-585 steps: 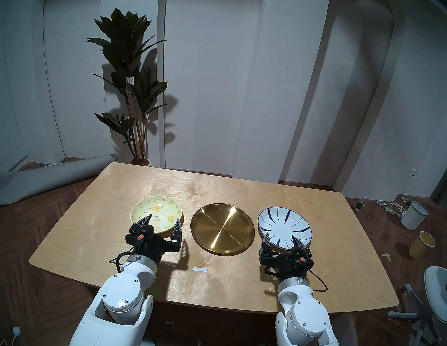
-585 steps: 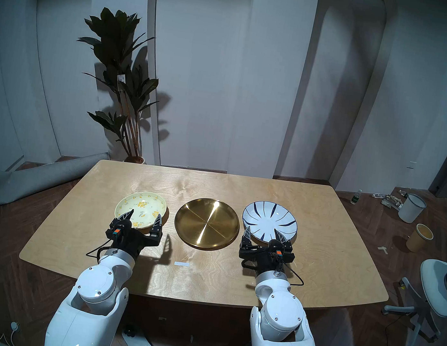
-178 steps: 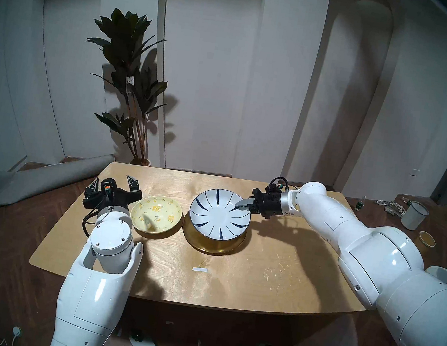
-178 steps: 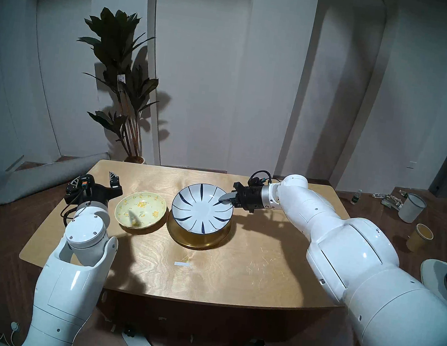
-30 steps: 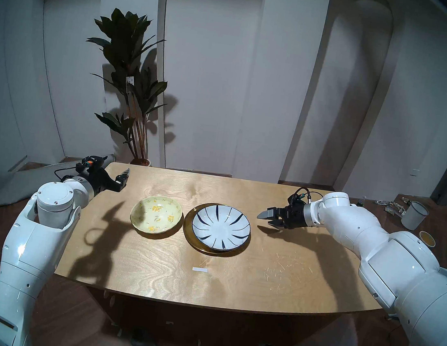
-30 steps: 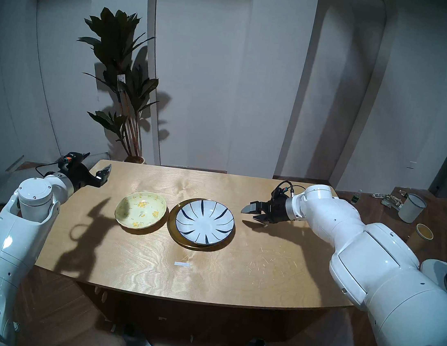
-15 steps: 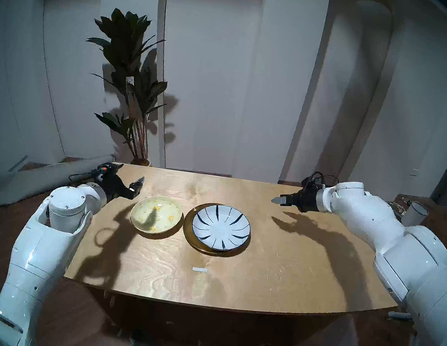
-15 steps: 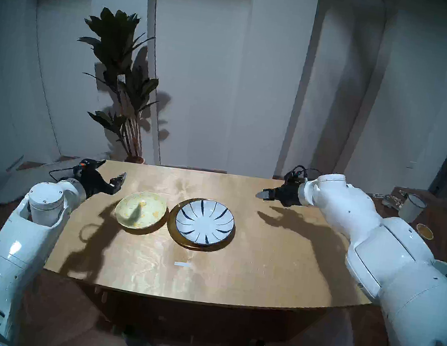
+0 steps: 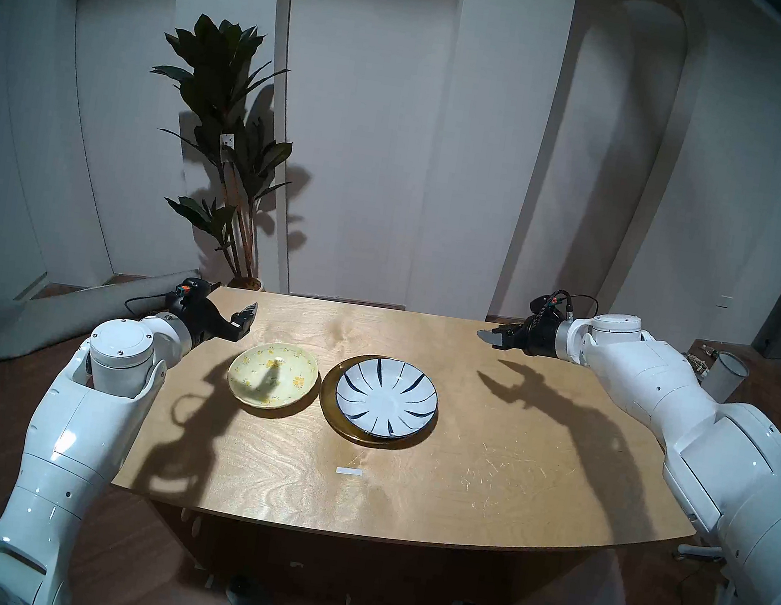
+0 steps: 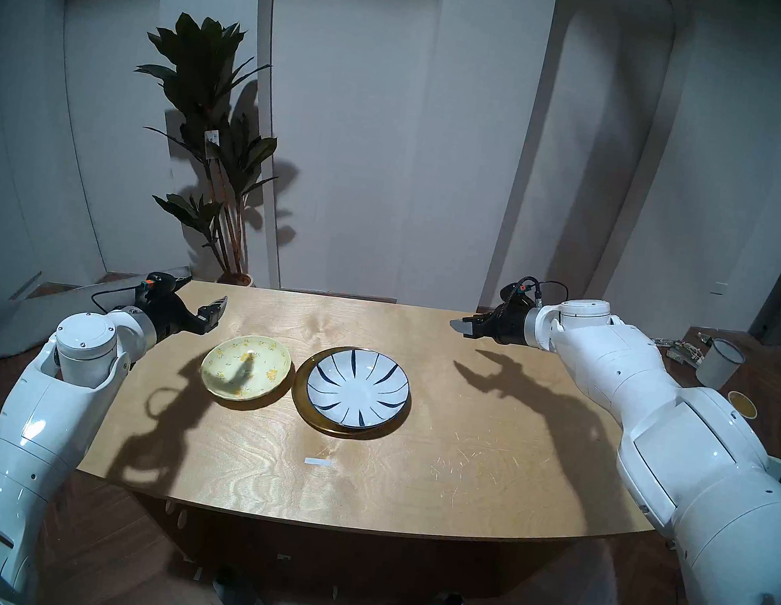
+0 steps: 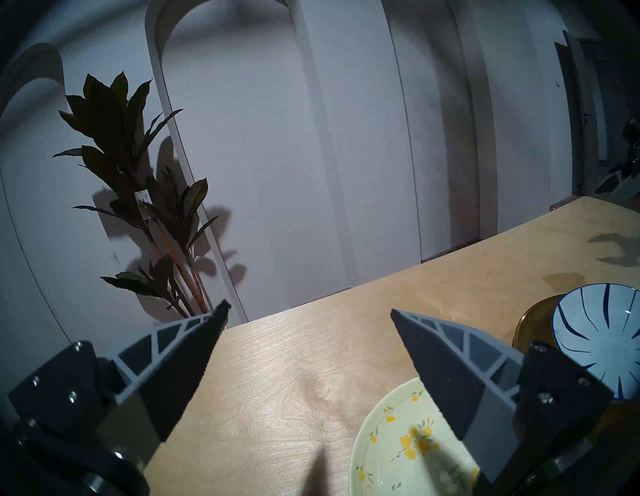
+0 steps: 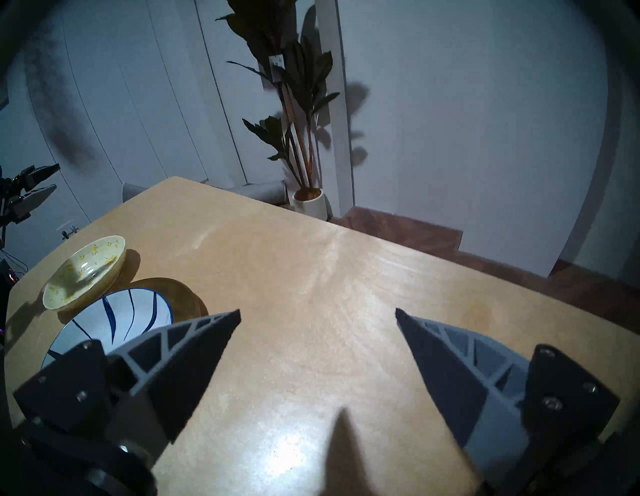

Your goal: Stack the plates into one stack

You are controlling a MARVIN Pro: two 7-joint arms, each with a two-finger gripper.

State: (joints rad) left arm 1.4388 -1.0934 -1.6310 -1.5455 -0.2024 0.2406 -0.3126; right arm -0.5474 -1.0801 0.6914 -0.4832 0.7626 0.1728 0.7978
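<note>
A pale-yellow floral plate (image 9: 273, 375) (image 10: 245, 366) lies alone on the wooden table, left of centre. Right beside it a white plate with dark-blue strokes (image 9: 387, 396) (image 10: 357, 386) rests in the gold metal plate (image 9: 341, 427) (image 10: 312, 421). My left gripper (image 9: 231, 301) (image 11: 308, 308) hovers open and empty above the table's back left, just left of the yellow plate (image 11: 398, 443). Open and empty too, my right gripper (image 9: 489, 334) (image 12: 318, 311) hangs over the back right, well clear of the white-and-blue plate (image 12: 114, 322).
A strip of white tape (image 9: 349, 471) lies near the table's front edge. A potted plant (image 9: 230, 147) stands behind the back left corner, with a rolled grey mat (image 9: 51, 322) on the floor. A bucket (image 9: 725, 374) stands on the floor at the right.
My left gripper has swung right from the table's left corner toward the yellow plate. My right gripper has pulled up and back, away from the two stacked plates. The white-and-blue plate has moved onto the gold plate.
</note>
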